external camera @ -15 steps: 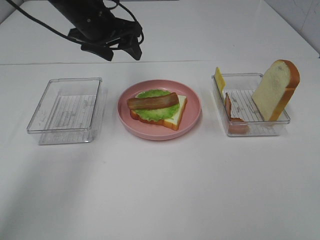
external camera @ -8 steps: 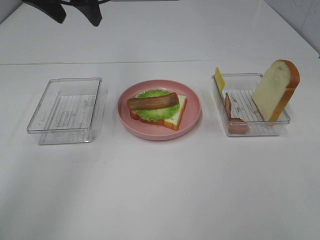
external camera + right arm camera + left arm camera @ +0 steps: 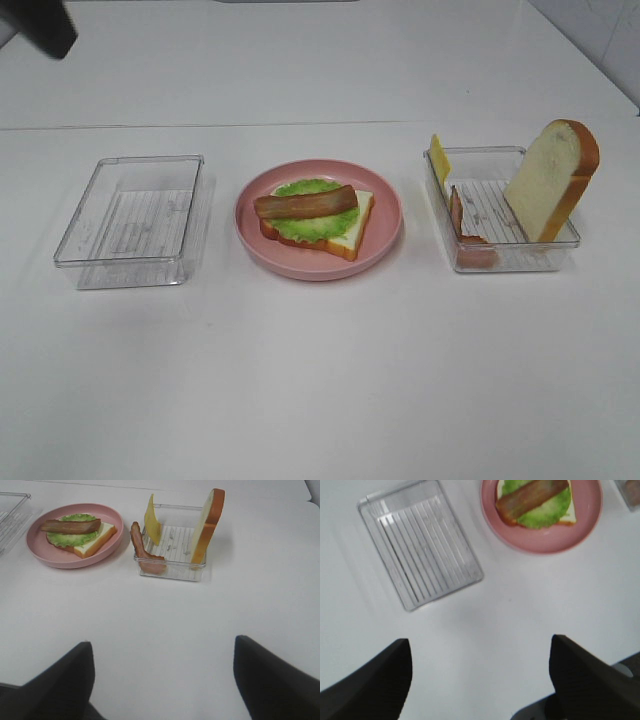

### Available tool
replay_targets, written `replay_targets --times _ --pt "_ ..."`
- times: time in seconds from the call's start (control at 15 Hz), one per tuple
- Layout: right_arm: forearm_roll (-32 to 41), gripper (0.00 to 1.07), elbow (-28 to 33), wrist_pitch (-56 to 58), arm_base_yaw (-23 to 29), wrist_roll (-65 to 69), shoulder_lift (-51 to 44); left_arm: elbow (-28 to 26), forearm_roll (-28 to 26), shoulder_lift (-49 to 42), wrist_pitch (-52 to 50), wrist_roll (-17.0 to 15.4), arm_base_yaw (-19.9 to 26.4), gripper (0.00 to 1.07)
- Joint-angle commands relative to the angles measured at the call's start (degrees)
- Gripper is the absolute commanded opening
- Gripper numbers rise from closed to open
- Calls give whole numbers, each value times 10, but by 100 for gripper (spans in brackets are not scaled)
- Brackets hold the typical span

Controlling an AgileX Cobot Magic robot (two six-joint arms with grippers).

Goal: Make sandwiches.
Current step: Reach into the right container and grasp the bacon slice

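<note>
The sandwich (image 3: 315, 215) is an open stack on the round pink plate (image 3: 385, 215): one white bread slice, green lettuce and a bacon strip (image 3: 305, 202) on top. It also shows in the left wrist view as the sandwich (image 3: 535, 500) and in the right wrist view as the sandwich (image 3: 77, 532). My left gripper (image 3: 480, 680) hangs open and empty high over the table's left side. Only a dark bit of the left arm (image 3: 40, 25) shows in the far left corner. My right gripper (image 3: 162, 680) is open and empty, well short of the food.
A clear tray (image 3: 488, 205) right of the plate holds an upright bread slice (image 3: 555, 180), a yellow cheese slice (image 3: 439, 158) and a bacon strip (image 3: 462, 228). An empty clear tray (image 3: 140, 225) sits left of the plate. The white table's back edge runs behind them.
The left arm has swung from above the table behind the plate to the far left corner of the high view. The food and trays have not moved.
</note>
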Motion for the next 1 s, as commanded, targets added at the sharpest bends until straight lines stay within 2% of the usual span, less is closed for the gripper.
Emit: replay_targets --times 0.07,0.27,0.4,0.47,0.6,0.67,1.0 --pt "-1 74 2 -6 -3 4 -7 84 -1 -68 6 -3 -3 73" --pt "-1 74 2 -6 -3 4 -7 220 10 -193 -53 1 -3 73" --pt "-1 74 2 -6 -3 4 -7 293 24 -269 -94 1 -3 73" --pt "-1 74 2 -6 -3 4 -7 307 26 -290 -99 1 -3 73" --pt "-1 74 2 -6 -3 4 -7 369 41 -367 -105 3 -3 73" --pt "-1 74 2 -6 -3 4 -7 418 50 -451 -105 3 -3 73" --pt "-1 74 1 -9 -3 4 9 515 50 -647 -103 -4 -3 73"
